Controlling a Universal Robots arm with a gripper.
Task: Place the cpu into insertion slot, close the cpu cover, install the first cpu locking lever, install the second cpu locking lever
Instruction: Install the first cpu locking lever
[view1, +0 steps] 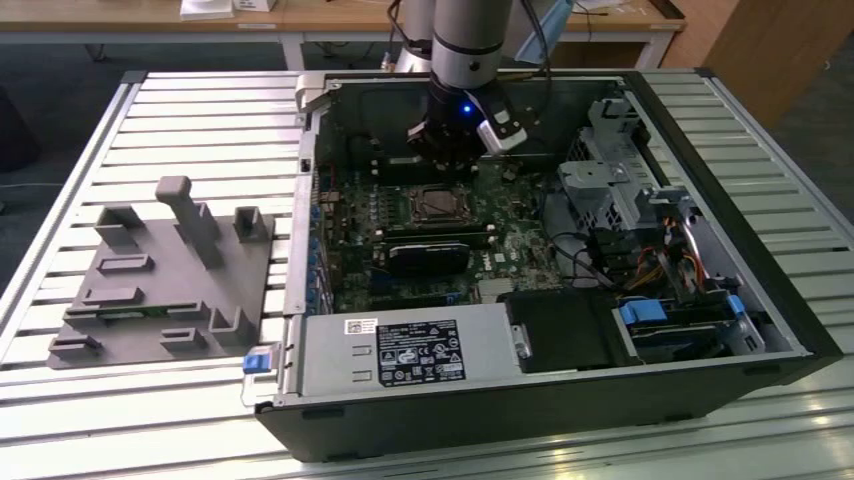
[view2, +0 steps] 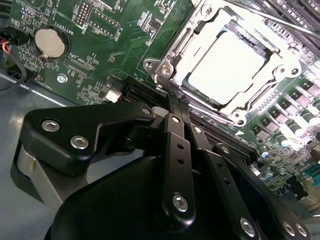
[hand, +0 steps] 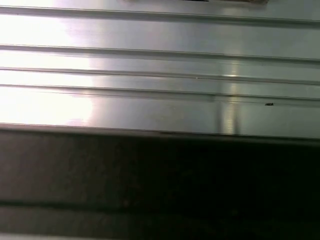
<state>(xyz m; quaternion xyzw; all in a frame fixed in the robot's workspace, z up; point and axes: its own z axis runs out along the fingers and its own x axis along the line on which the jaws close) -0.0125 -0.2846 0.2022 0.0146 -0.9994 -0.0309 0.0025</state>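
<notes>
Slatted metal tabletop (view1: 160, 110) carried the open computer case (view1: 747, 330) in the exterior view; the gripper (view1: 451, 150) hung just behind the insertion slot (view1: 435, 204). In the second wrist view, its fingers (view2: 176, 150) were pressed together, empty, beside the cpu (view2: 226, 66), seated under the cpu cover (view2: 186, 42). In the first wrist view, slats (hand: 160, 75) gleamed.

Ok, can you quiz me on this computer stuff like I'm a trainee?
1. True or false: the cpu cover lies down around the cpu.
2. Where is the gripper? A: over the motherboard inside the computer case. B: over the grey holder block. C: over the bare table slats.
3. Fill in: the round silver thing on the motherboard is a coin ____.
Key: 1 true; 2 A; 3 battery.
</notes>
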